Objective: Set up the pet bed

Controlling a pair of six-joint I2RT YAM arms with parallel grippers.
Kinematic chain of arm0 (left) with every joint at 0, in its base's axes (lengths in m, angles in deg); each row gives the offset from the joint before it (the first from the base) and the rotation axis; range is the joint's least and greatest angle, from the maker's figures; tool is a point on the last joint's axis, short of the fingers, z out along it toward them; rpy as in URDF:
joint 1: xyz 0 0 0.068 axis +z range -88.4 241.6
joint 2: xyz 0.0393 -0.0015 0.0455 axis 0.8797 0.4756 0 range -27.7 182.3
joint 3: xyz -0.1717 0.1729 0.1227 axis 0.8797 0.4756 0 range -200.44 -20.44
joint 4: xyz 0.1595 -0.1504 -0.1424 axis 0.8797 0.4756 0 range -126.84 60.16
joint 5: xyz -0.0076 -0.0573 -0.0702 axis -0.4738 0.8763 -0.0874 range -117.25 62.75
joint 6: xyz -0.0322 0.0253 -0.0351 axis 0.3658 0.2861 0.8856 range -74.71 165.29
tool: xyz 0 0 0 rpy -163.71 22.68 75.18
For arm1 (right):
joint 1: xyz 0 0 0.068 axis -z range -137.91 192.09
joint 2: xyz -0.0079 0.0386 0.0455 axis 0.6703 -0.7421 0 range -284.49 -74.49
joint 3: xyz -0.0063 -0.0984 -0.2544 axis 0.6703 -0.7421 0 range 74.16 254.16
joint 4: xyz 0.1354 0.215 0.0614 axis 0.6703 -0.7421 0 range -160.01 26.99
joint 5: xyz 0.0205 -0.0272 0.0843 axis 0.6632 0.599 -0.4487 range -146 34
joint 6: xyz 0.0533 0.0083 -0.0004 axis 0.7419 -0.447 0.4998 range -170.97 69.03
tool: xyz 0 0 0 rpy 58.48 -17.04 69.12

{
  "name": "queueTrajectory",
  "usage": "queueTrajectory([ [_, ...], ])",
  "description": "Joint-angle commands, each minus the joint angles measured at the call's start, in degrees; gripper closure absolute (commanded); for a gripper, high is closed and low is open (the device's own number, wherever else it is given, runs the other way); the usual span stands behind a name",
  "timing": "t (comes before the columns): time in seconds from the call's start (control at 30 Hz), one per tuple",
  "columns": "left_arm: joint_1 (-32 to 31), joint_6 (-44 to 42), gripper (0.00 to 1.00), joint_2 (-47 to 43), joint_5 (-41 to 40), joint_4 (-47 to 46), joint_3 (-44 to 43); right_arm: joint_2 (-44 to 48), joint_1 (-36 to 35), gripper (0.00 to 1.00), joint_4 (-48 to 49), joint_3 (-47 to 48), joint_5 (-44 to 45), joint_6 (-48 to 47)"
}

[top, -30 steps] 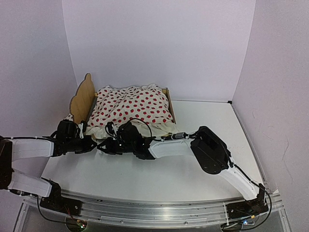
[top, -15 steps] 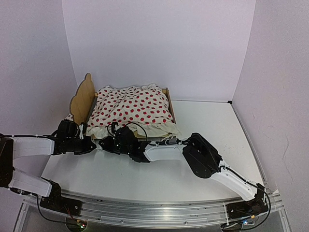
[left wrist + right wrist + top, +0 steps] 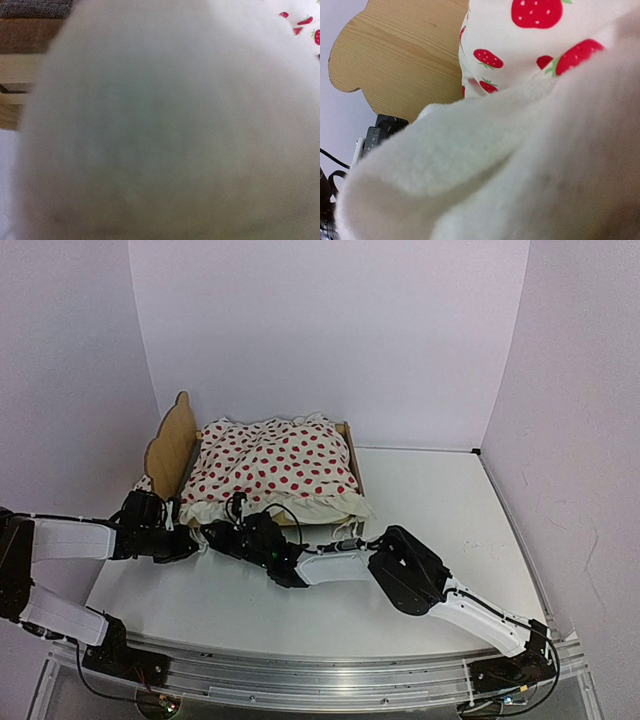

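From the top camera, the pet bed sat just beyond both pincers, at the far left of the table. Its wavy headboard stood up past the left pincer. A red-spotted white blanket was heaped over the frame. The left pincer reached in low from the left, and the right pincer stretched right across to meet it. The two were just beside each other at the blanket's near ruffled edge. Both were clenched tight. Whether any cloth was nipped between the fingers, this view did not show.

Left wrist camera: nearly all blur, with pale cloth pressed up against the lens and the pincer's own fingers buried behind it. Up and to the left of the pincer peeked a strip of grey felt base and a plywood side rail. At the upper right there were a few red strawberries.

Right wrist camera: fluffy white cloth again filled the near field and hid the fingers. Beyond the pincer rose the plywood headboard, and to its right was cloth printed with strawberries. A black fitting with a cable sat below the headboard.
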Motion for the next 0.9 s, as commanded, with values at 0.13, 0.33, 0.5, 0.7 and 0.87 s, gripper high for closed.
queueTrajectory([
  [0.13, 0.4, -1.0, 1.0, 1.2, 1.7, -4.0, -2.8, -5.6, -1.5, 1.0, 2.1, 3.4, 3.8, -0.3],
  [0.33, 0.7, -0.6, 1.0, 1.5, 1.4, -5.3, -2.2, -5.6, -2.0, 1.0, 2.6, 1.7, 2.9, 0.4],
  [0.5, 0.8, -1.7, 0.99, 2.0, 3.2, -6.7, -2.5, -5.9, -2.1, 1.0, 2.0, 0.3, 2.2, 2.5],
  [0.7, 0.9, -1.9, 1.0, 2.3, 3.5, -4.9, -3.8, -5.1, -1.9, 1.0, 1.7, -3.0, 3.5, 5.1],
  [0.87, 0.9, -2.4, 1.0, 2.4, 4.4, 0.2, -4.6, -5.1, -1.8, 1.0, 0.1, -2.7, 3.8, 3.8],
])
